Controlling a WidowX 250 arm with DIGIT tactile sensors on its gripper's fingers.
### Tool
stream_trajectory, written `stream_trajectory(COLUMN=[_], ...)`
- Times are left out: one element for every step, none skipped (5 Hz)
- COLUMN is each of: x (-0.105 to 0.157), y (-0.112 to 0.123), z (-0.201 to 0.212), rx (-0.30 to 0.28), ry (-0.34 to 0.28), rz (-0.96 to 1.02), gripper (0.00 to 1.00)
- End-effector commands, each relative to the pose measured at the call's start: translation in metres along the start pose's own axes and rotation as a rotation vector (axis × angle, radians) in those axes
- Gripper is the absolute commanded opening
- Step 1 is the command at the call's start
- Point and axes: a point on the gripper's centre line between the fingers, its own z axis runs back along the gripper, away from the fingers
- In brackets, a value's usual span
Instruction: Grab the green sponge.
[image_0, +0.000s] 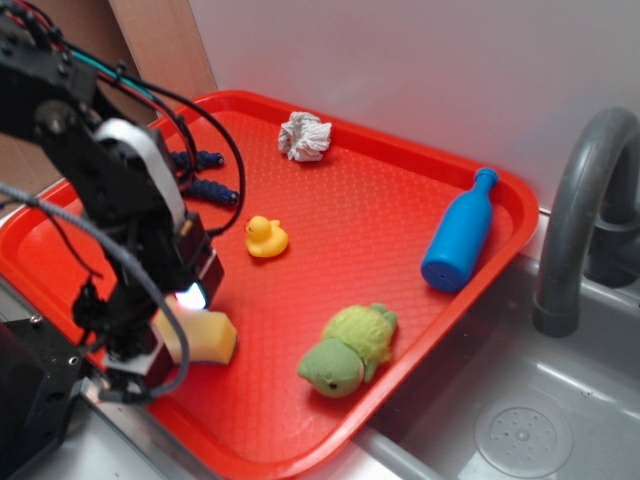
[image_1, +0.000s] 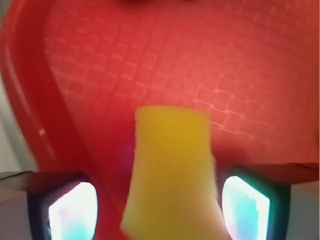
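Wrist view is filled at its near edge by the yellow foam block that the task calls the green sponge (image_1: 172, 175), which is seen standing between the two glowing fingers (image_1: 72, 212) of the gripper (image_1: 159, 210). A fair gap is kept between the jaws, wider than the block; a narrow strip of red is seen on each side of the foam, and whether either pad is pressed against it cannot be told from the blurred picture. Beyond the block, the textured floor of the red tray (image_1: 210, 65) is shown, with its raised rim curving down the left side.

From the exterior view, the gripper (image_0: 165, 335) is found low at the near left corner of the tray (image_0: 400, 190), at the end of the black arm (image_0: 90, 160) with its bundled cables. The sponge (image_0: 208, 337) is seen lying on the tray floor with one end hidden under the gripper and the other end left projecting to the right. Just beyond it, towards the middle of the tray, a small yellow rubber duck (image_0: 265, 237) is placed, and to the right near the front rim a fuzzy green plush turtle (image_0: 350, 350) is laid. Behind the arm, dark blue knotted cords (image_0: 205, 175) are partly hidden. Farther back, a crumpled grey-white cloth (image_0: 304, 136) is set near the far rim, and a blue bottle (image_0: 460, 243) is laid on its side along the right edge. Past the tray, a grey faucet (image_0: 580, 200) and a metal sink (image_0: 520, 430) are seen.
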Motion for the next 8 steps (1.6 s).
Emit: stream_trajectory(x=[0.02,0.013,0.002,-0.007,-0.012,-0.022,-0.026,-0.03], y=[0.0,0.012,0.037,0.064,0.083,0.092,0.09,0.088], z=[-0.014,0.006,0.039,0.077,0.115,0.152,0.179,0.184], rx=[0.136,0.191,0.24,0.236,0.233,0.252,0.284,0.253], ry=[-0.103,-0.108,-0.065,0.003,0.056,0.063,-0.015,-0.045], rz=[0.094,0.165,0.286,0.468,0.695,0.946,1.005,1.013], gripper=[0.0,0.0,0.0,0.0,0.0,0.0,0.0,0.0])
